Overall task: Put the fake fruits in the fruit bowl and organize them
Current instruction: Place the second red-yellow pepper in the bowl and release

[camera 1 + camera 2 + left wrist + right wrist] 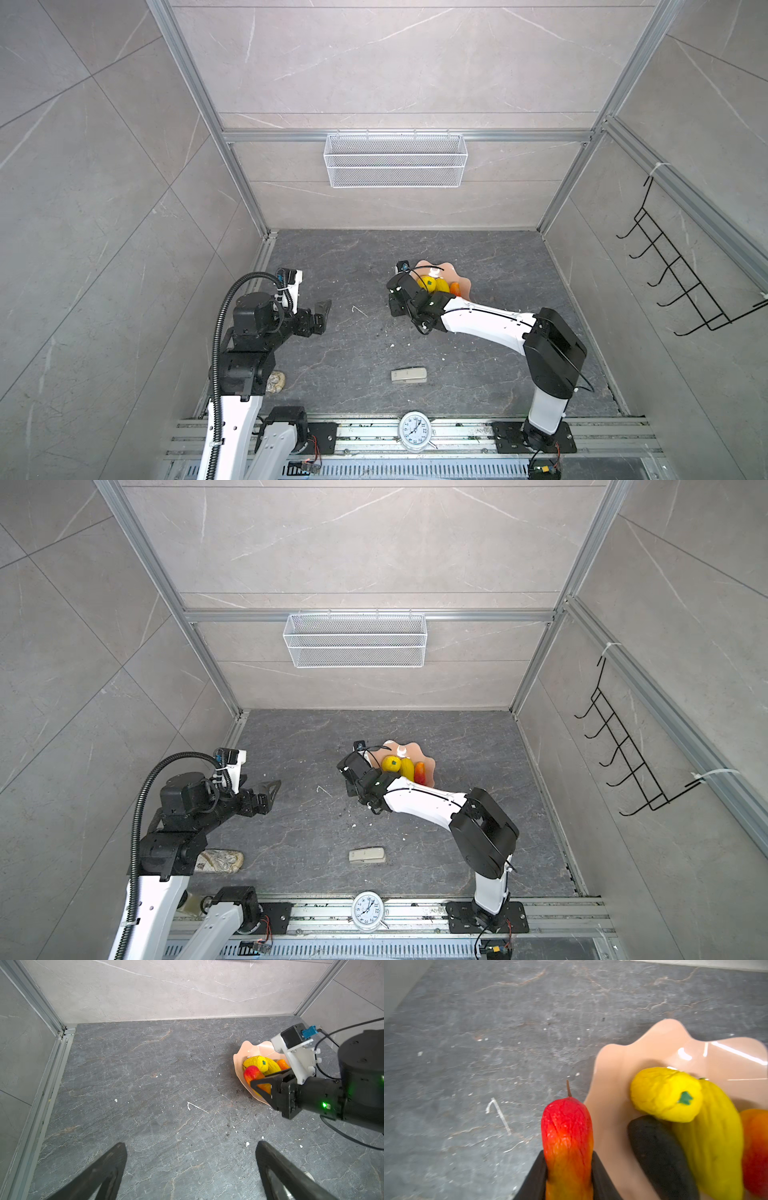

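Mango [568, 1132] in right hand [568, 1157], at bowl [612, 1076] rim

Only one thing here carries readable figures: the round white clock [414, 431] [368, 911], lying face up on the aluminium rail [465, 428] [419, 910] at the near edge. Black numerals ring its white dial. In both top views 11 and 12 can be made out on the dial's right-hand side; the other numerals are too small to read, and no maker's name shows. Just beyond the clock, the grey-beige block [408, 375] [367, 856] shows no print that can be read. Farther beyond the clock, the dark worktop [478, 257] [529, 1012] bears a white hooked stroke [359, 310] [498, 1114]; whether it is a figure cannot be told.
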You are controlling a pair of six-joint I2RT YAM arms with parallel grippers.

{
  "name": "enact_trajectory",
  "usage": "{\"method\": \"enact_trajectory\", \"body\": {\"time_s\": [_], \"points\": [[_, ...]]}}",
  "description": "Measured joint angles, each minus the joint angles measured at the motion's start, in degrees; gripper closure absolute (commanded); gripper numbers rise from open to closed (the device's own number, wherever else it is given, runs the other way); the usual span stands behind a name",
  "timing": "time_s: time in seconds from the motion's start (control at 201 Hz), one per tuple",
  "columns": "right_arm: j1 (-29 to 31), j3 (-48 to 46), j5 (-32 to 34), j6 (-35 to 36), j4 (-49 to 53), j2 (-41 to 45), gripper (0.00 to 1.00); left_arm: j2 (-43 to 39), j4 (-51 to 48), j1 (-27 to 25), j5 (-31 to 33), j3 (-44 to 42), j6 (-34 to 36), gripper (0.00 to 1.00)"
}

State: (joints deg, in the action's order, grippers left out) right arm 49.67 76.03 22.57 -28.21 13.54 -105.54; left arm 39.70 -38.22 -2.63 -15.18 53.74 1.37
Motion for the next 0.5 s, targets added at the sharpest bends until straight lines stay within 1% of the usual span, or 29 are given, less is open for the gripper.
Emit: {"method": "enact_trajectory", "body": {"time_s": [0.075, 0.179, 0.389, 0.503], "points": [[-1.46, -0.02, 0.02, 0.74, -0.15, -0.24, 0.94, 0.02, 0.00, 0.00, 0.00, 0.00, 0.00, 0.00], [-2.89, 0.07, 0.20, 1.25, -0.39, -1.42, 0.91, 0.04, 0.00, 0.00, 0.00, 0.00, -0.02, 0.00], [-4.90, 0.61, 0.13, 2.29, -0.57, -6.54, 0.85, 0.09, 0.00, 0.00, 0.00, 0.00, -0.02, 0.00], [-5.92, 0.70, -0.04, 2.82, -0.52, -7.63, 0.75, 0.28, 0.02, 0.00, 0.02, 0.00, 0.00, 0.00]]}}
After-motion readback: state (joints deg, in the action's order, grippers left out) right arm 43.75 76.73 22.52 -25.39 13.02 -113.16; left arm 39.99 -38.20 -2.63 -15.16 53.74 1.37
